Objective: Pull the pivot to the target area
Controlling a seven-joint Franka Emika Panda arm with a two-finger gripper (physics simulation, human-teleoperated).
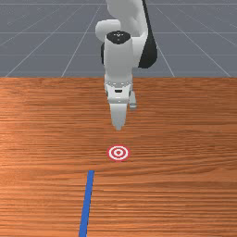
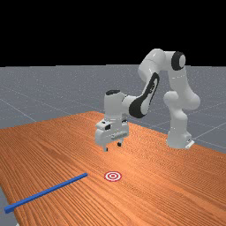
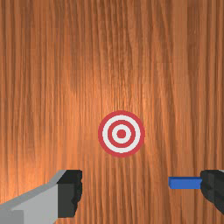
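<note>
My gripper (image 2: pixel 112 147) hangs open above the table in the far view, with a gap between its two fingers and nothing held. In the wrist view the gripper (image 3: pixel 141 192) spans the bottom edge, the blue bar's end (image 3: pixel 185 183) showing beside one finger and partly hidden by it. The long, thin blue bar (image 1: pixel 86 203) lies flat on the wood, toward the front view's bottom left. A red-and-white ringed target (image 1: pixel 118 152) is on the table between the gripper and the level of the bar's near end, off to one side of the bar. Bar and target are apart.
The orange-brown table (image 2: pixel 176 185) runs under everything. In the far view the bar's outer end reaches the table's edge at the lower left, and the arm's base stands at the right.
</note>
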